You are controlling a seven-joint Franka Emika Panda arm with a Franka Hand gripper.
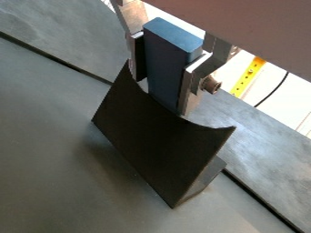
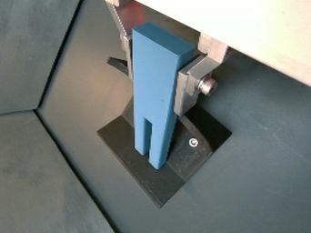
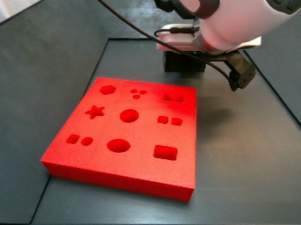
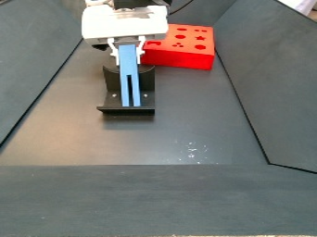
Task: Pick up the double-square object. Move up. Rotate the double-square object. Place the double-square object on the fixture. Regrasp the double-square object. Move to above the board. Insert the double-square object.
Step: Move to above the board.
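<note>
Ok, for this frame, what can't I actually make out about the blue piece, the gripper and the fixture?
- Double-square object: whether its pronged end touches the fixture's base cannot be told in any view.
- Gripper: its far finger is hidden behind the block in both wrist views.
- A side view: the arm hides the piece and gripper; only a dark bit of fixture shows.
- Board: cut to a corner behind the gripper in the other.

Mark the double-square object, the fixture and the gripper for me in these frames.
double-square object (image 2: 155,91): a wrist view, on its broad blue face.
fixture (image 4: 128,100): a side view, on its dark base plate.
gripper (image 1: 170,77): a wrist view, midway between the fingertips, clamped on the block.
</note>
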